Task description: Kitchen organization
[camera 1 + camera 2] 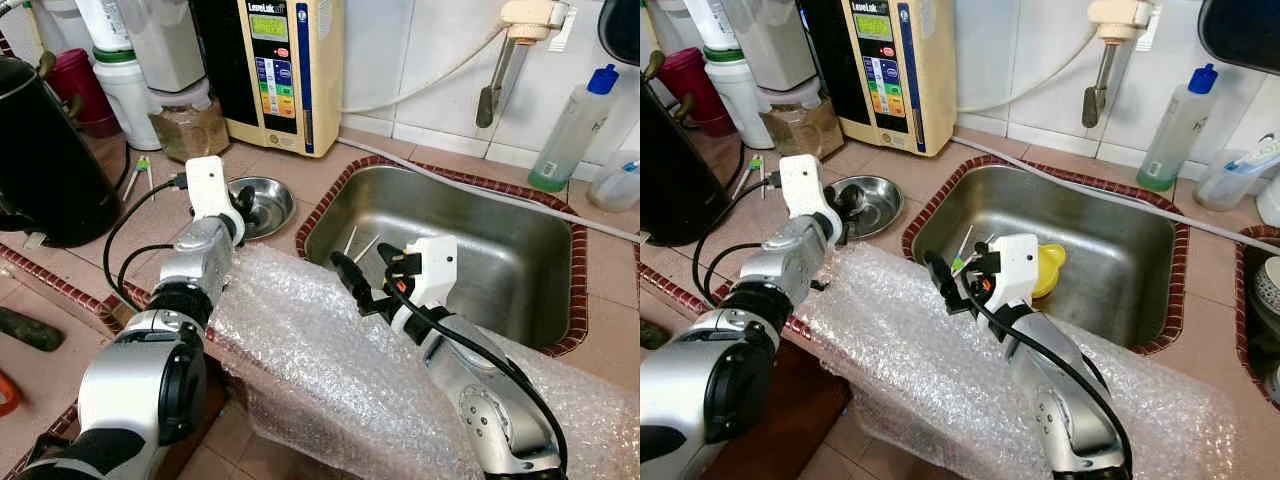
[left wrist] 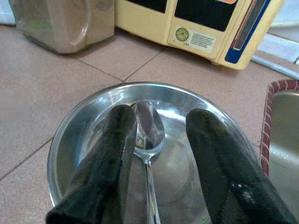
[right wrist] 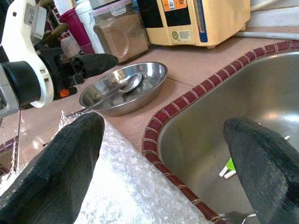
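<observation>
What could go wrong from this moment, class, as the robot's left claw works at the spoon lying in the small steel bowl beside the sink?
1. The left claw straddles the spoon with its fingers open; closing off-centre could flick the spoon out.
2. The bowl is shallow and looks light, near the sink edge; a push might slide it in.
3. The bubble wrap under both arms could snag and drag.

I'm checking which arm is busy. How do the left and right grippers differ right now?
The left gripper sits over the steel bowl, fingers straddling the spoon; the right gripper hangs above the sink edge, holding nothing. Both are open.
</observation>
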Motion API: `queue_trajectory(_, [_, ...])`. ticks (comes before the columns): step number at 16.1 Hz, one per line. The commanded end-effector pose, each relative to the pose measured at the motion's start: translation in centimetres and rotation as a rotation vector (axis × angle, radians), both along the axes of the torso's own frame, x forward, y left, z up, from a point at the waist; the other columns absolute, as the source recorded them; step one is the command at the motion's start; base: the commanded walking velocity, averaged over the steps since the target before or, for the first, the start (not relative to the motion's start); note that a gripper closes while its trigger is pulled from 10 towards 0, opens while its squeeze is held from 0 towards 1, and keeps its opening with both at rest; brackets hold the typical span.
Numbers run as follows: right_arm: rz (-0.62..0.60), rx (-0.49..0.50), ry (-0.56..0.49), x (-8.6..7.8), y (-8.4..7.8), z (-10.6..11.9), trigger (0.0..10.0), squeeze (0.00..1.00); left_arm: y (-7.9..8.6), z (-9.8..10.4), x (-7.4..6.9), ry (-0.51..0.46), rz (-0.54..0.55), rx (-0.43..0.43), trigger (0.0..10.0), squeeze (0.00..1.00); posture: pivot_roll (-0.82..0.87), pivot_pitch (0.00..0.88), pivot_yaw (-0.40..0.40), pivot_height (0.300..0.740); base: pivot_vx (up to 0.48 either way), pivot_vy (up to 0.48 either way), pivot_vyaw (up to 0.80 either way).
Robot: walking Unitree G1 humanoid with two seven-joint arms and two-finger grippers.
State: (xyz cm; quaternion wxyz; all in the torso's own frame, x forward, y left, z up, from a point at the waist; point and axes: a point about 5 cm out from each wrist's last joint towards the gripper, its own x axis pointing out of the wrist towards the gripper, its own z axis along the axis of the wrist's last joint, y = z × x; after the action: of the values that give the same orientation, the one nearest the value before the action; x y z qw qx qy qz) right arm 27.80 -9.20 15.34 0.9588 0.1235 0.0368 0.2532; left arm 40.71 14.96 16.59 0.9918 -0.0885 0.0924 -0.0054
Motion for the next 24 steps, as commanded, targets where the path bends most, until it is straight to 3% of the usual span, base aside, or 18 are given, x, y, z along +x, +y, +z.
queue_trajectory(1, [0.011,0.0,-0.003,-0.1,0.3,0.0,10.0,0.0,0.2,0.0,0.1,0.032,0.024,-0.016,10.0,1.0,-0.02,0.038,0.071,0.74,0.0,0.0,0.0])
queue_trajectory(8, [0.016,-0.013,-0.004,-0.3,0.3,-0.2,10.0,0.0,-0.3,-1.9,-0.5,0.185,0.005,-0.055,10.0,1.0,-0.04,0.035,0.085,0.74,0.0,0.0,0.0])
queue_trajectory(15, [0.016,-0.02,-0.007,-0.3,0.4,-0.2,10.0,0.0,0.1,-3.0,-0.9,0.287,-0.033,0.024,10.0,1.0,-0.04,0.036,0.09,0.74,0.0,0.0,0.0])
queue_trajectory(18, [0.013,-0.02,-0.007,-0.3,0.4,-0.2,10.0,0.0,0.9,-3.3,-1.1,0.299,-0.041,0.019,0.0,1.0,-0.04,0.037,0.09,0.74,0.0,0.0,0.0])
queue_trajectory(21, [0.011,-0.021,-0.011,-0.1,0.4,-0.1,10.0,0.0,1.5,-3.7,-1.3,0.309,-0.04,0.013,0.0,1.0,-0.03,0.037,0.087,0.74,0.0,0.0,0.0])
queue_trajectory(22, [0.011,-0.022,-0.011,0.0,0.4,-0.1,10.0,0.0,1.6,-3.8,-1.4,0.314,-0.039,0.01,0.0,0.12,-0.03,0.038,0.084,0.74,0.0,0.0,0.0])
queue_trajectory(23, [0.012,-0.022,-0.012,0.0,0.4,-0.1,10.0,0.0,1.6,-3.8,-1.4,0.315,-0.038,0.009,0.0,0.0,-0.03,0.038,0.084,0.74,0.0,0.0,0.0])
queue_trajectory(24, [0.013,-0.023,-0.012,0.1,0.3,-0.1,10.0,0.0,1.7,-3.8,-1.4,0.316,-0.039,0.011,0.0,0.0,-0.03,0.038,0.084,0.74,0.0,0.0,0.0])
